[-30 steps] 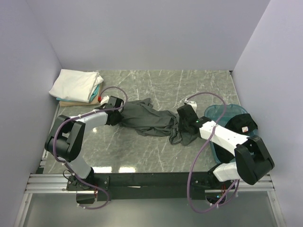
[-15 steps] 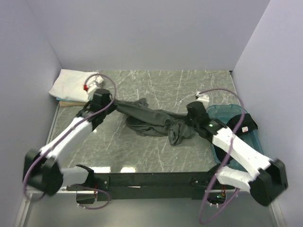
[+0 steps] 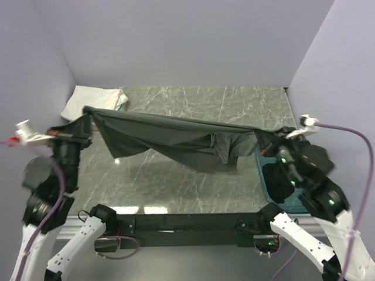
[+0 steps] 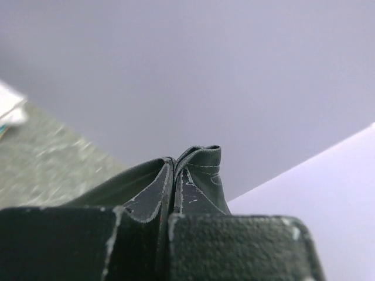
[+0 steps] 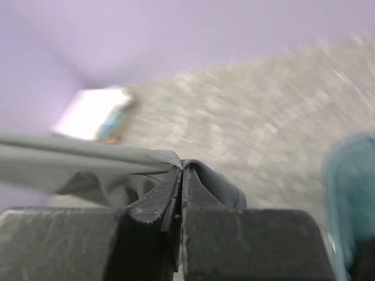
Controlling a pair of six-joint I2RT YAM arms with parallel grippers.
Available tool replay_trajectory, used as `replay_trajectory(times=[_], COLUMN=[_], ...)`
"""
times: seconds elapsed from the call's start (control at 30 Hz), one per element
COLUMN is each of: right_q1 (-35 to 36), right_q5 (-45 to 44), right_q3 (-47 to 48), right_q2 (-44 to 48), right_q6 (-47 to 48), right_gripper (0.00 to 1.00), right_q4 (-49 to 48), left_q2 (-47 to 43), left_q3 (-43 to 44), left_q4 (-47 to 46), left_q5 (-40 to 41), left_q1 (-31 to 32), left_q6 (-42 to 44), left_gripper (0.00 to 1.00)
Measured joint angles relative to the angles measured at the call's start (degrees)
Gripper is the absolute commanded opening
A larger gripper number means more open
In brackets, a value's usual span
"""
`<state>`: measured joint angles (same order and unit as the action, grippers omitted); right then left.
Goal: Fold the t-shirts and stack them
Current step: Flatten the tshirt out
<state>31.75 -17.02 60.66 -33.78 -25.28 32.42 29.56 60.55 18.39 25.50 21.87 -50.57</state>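
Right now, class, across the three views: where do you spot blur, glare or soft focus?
Top external: mostly sharp, white glare patches on the table near its front edge. Left wrist: the charcoal t-shirt hem is crisp, the table behind soft. Right wrist: background motion-smeared; the folded white stack and teal bin are blurry.

Top external: fixed high behind the arm bases, looking down and forward over the whole table (image 3: 193, 99).
Left wrist: just behind the left gripper (image 4: 168, 218), very near, facing the walls.
Right wrist: just behind the right gripper (image 5: 181, 181), facing across the table to its far-left corner.
Shared: charcoal t-shirt (image 3: 170, 137) and white folded stack in all three; teal bin (image 3: 263, 181) in top and right wrist.
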Motion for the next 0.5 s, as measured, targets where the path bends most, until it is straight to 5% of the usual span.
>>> replay_trajectory(times=[0.33, 0.5], right_q1=[0.00, 0.02], right_q5=[18.43, 18.34], right_q3=[13.40, 13.53], right_q2=[7.61, 7.21], right_q6=[2.71, 2.49], right_gripper=[0.00, 0.00], right_q4=[-0.52, 0.11], left_q2=[-4.09, -3.82], left_q3=[14.53, 14.40], left_q4=[-0.07, 0.44], left_q5=[-5.38, -5.07], left_q1=[0.09, 0.09], left_q6=[2.36, 2.73], left_gripper=[0.01, 0.01])
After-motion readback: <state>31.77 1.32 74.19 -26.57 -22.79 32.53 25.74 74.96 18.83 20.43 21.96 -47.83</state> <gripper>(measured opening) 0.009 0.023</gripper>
